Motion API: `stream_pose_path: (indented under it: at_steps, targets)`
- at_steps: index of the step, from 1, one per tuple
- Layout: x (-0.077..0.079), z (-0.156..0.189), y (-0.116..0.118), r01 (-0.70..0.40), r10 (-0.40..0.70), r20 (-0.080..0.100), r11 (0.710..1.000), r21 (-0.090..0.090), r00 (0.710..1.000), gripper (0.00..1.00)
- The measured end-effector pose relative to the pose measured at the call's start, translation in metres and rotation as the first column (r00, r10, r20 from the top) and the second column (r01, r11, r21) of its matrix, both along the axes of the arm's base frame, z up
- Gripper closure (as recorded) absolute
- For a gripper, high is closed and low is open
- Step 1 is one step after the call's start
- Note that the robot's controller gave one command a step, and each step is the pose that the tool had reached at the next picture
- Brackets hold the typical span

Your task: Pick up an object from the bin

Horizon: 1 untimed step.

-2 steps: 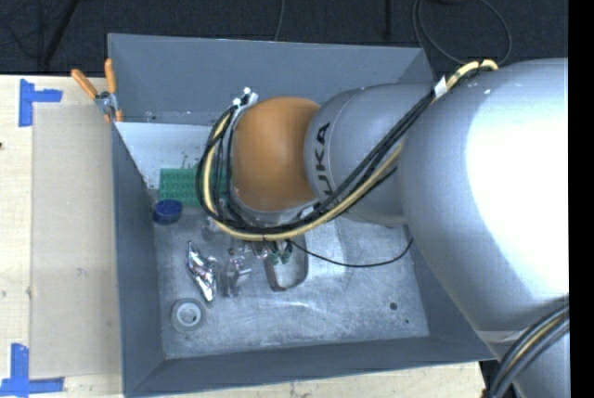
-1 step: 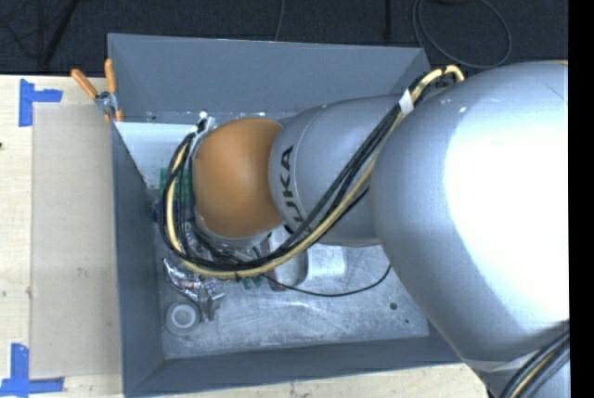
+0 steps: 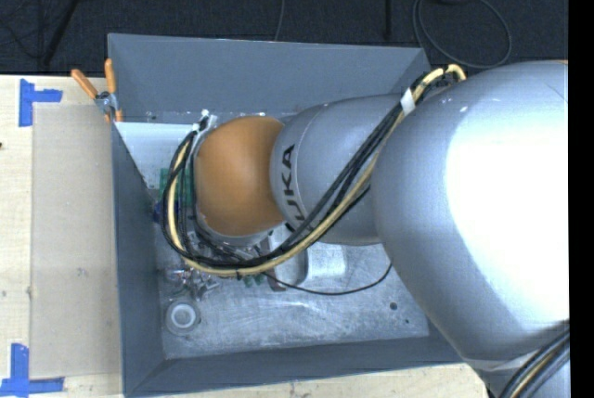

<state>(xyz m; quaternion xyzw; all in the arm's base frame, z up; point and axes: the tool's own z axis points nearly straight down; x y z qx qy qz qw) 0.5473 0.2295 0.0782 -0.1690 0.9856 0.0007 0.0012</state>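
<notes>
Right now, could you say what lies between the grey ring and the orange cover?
In the camera view: the arm's cables and a few small unclear bits.

The grey metal bin (image 3: 278,320) sits in the middle of the frame, its bare speckled floor showing along the lower part. In the floor's lower left corner lies a small pale ring (image 3: 183,317). A whitish glossy object (image 3: 325,263), partly hidden, lies nearer the centre.

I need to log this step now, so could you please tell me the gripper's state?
Gripper: cannot be told; it sits beneath the orange wrist cover at the left side of the bin.
</notes>
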Motion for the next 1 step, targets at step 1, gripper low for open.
stream_pose_path:
  at_steps: [1]
  targets:
    - [0.0016, 0.1548, 0.0033, -0.071, 0.071, 0.007, 0.998, 0.001, 0.997, 1.0]
